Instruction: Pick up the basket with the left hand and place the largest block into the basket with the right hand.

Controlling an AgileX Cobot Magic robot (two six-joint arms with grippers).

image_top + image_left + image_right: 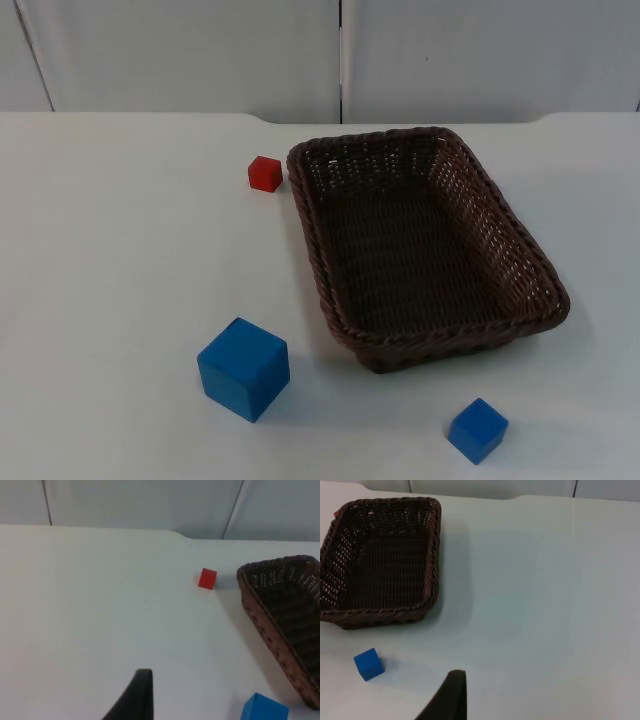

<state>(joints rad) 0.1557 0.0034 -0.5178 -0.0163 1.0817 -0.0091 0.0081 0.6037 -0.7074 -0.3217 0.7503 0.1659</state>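
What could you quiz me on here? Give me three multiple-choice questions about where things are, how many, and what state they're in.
1. Where is the red block?
A. inside the basket
B. on the table by the basket's far left corner
C. on top of a blue block

2. How many blue blocks are there?
A. one
B. two
C. three

3. What is in the basket?
A. nothing
B. the big blue block
C. the red block

Answers:
1 B, it sits on the table just outside the rim.
2 B, a big blue block and a small blue block.
3 A, its woven floor is bare, and all three blocks lie outside.
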